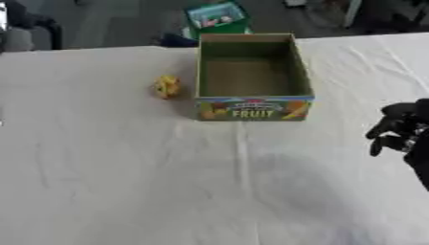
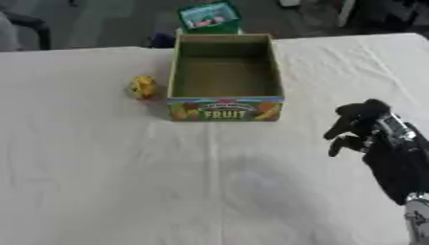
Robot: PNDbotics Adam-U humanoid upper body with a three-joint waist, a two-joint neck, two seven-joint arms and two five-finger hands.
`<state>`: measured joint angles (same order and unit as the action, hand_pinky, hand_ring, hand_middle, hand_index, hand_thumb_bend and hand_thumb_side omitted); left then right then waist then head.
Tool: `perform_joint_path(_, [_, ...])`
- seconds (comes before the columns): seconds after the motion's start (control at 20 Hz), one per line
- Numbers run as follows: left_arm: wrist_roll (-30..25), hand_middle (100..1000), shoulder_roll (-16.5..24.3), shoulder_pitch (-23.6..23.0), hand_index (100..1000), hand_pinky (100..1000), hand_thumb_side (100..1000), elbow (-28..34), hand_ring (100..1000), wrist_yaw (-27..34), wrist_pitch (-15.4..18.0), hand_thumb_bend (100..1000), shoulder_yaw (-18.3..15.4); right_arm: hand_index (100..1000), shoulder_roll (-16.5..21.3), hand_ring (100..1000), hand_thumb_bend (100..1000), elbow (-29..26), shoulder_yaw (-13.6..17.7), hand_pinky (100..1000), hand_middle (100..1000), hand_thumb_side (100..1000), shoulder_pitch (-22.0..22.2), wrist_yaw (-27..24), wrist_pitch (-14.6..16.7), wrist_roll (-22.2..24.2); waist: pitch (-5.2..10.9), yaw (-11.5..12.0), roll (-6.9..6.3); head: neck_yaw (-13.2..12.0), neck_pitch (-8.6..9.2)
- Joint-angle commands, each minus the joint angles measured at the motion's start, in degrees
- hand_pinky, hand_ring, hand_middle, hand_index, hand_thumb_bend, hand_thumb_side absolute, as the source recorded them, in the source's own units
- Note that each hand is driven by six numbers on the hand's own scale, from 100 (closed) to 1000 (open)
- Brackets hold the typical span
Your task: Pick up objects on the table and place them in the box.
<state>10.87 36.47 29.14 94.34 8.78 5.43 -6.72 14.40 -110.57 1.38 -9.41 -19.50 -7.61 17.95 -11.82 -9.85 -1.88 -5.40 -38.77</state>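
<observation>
The right hand [image 2: 362, 125] enters from the view's right edge at about 3 o'clock, black with silver parts on its back; its fingers [image 2: 342, 127] curl downward and inward with nothing between them — partly open, holding no object; it hangs over the white tablecloth [image 2: 167, 191], well apart from everything else. The left hand just shows at the top left of the left eye view only.

From the hand, toward 10 o'clock, stands the box [image 2: 224, 109], an open cardboard carton with a green interior and a printed front panel reading "FRUIT"; it sits upright near the table's far middle, at roughly 12 o'clock in the scene, and its inside looks bare. Just beside the box's left wall, at about 9 o'clock from it, lies a small yellow object [image 1: 167, 86] with some orange on it — its exact kind cannot be made out; it rests on the cloth, near the box but not touching it.

Beyond the table's far edge, at 12 o'clock, a green container [image 1: 216, 17] sits on the floor.
</observation>
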Motion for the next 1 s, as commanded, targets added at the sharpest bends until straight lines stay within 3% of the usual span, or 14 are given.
perform_joint_path(0.05, [1.43, 488, 4.09, 3.98, 725, 575, 525, -3.82, 516, -2.24, -1.01, 100, -0.81, 680, 0.98, 554, 100, -0.91, -0.34, 404, 496, 717, -0.2, -0.05, 0.03, 0.64, 1.1, -0.67, -0.15, -0.77, -0.47])
perform_joint_path(0.3, [3.21, 485, 4.06, 11.71, 726, 573, 511, -11.54, 514, -6.95, -5.14, 100, 0.53, 680, 1.41, 554, 100, -0.87, -0.94, 403, 496, 720, -0.4, 0.14, -0.04, 1.31, 1.06, -2.97, -0.94, -1.91, -0.1])
perform_joint_path(0.55, [1.3, 500, 3.0, 19.37, 742, 580, 407, -19.21, 526, -11.66, -8.77, 100, 4.05, 680, 1.8, 554, 100, -0.94, -1.31, 402, 495, 717, -0.81, 0.29, -0.05, 1.72, 0.83, -4.74, -1.67, -2.71, 0.52])
perform_joint_path(0.8, [-2.69, 549, 1.03, 26.51, 767, 593, 201, -26.35, 559, -16.06, -10.07, 100, 9.17, 680, 2.06, 554, 100, -1.1, -1.51, 402, 496, 716, -1.56, 0.06, -0.05, 1.94, 0.4, -6.22, -2.32, -3.33, 1.24])
perform_joint_path(1.0, [-6.45, 583, 0.44, 29.72, 788, 600, 202, -32.5, 584, -19.84, -10.23, 115, 15.02, 680, 2.18, 554, 100, -1.13, -1.56, 402, 496, 718, -1.9, 0.05, -0.19, 1.99, 0.21, -6.97, -2.83, -3.66, 1.47])
